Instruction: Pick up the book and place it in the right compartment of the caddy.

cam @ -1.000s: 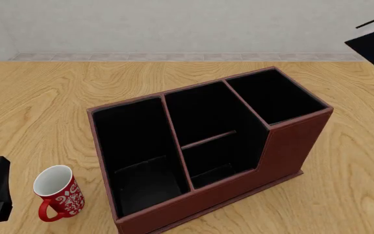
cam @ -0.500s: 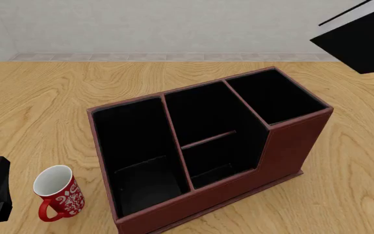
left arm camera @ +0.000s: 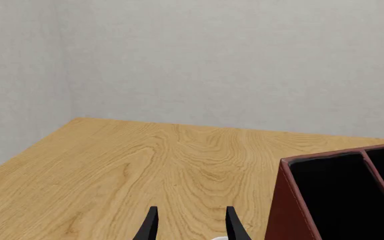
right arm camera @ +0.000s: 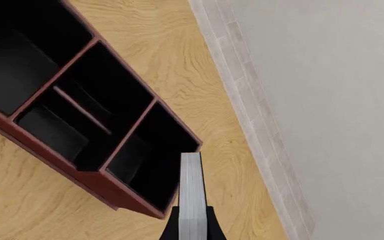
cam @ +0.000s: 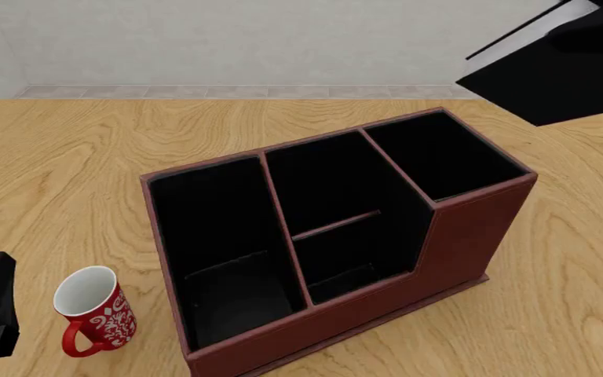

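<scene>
Near the bench's front-left corner the left gripper [left arm camera: 190, 226] sat idle with its fingers parted and nothing between them, the red mug [cam: 93, 311] just beside it. The caddy [cam: 469, 236] stood mid-bench with the right compartment [cam: 443, 154] empty. The book [cam: 548, 75] — rigid, probably hefty, best pinched across its covers near one end, as the right gripper [right arm camera: 193, 226] clamped it — hung over the far-right corner, further inward toward the caddy than half a second before.
</scene>
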{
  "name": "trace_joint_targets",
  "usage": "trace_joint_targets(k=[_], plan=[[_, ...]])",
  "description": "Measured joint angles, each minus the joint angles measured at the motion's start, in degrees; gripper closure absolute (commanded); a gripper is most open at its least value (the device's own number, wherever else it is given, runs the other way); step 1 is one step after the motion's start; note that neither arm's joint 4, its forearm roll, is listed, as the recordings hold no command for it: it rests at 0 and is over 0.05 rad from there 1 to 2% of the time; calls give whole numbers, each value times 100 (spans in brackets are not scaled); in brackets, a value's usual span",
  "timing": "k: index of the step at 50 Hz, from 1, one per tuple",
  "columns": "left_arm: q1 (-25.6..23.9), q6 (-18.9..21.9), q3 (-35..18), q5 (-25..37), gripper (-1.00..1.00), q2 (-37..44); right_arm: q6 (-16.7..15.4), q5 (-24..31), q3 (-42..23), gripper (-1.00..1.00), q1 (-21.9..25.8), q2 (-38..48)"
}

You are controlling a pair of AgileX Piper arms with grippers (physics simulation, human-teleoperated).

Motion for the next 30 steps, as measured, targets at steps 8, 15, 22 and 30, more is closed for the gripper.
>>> trace_joint_targets(k=[8, 15, 22, 30], plan=[[1, -2, 1, -2, -100, -3, 11, 0, 35, 100, 126, 48], [1, -3, -5, 4, -100, -4, 25, 0, 53, 100, 217, 98], [44, -15, -1, -21, -100, -6, -223, 0, 48, 100, 308, 162], [107, -30, 2, -53, -100, -6, -841, 0, 35, 100, 400, 226]])
